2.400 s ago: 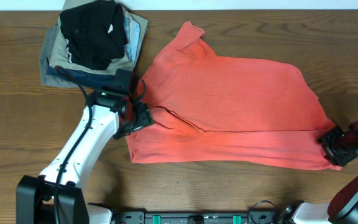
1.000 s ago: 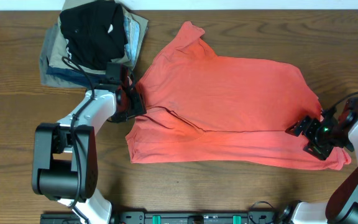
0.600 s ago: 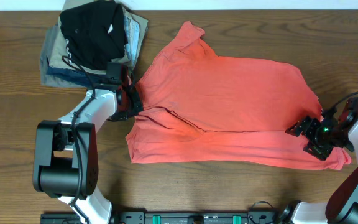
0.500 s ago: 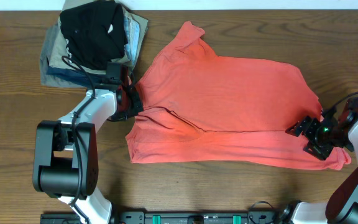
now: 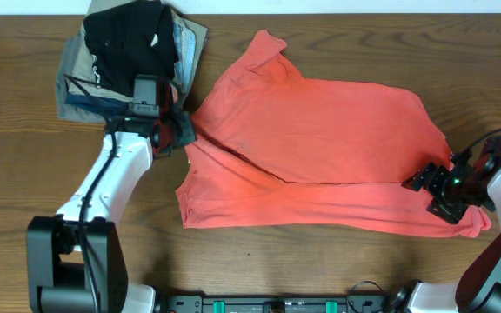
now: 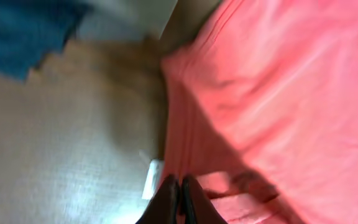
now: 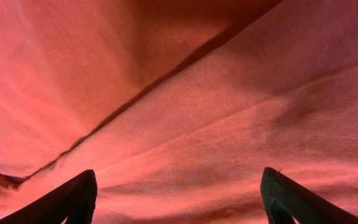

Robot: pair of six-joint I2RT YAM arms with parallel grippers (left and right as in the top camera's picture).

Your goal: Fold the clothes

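T-shirt lies spread on desk, beside stack of folded garments. Left gripper is pinched closed on the T-shirt's left edge. Right gripper: jaws wide apart over right hem.

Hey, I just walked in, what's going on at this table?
Two robot arms are working on a coral-red T-shirt spread on the wooden table. The left gripper is shut on the shirt's left edge, beside a pile of folded clothes. The right gripper hangs open over the shirt's right end, holding nothing. The shirt looks only partly folded.
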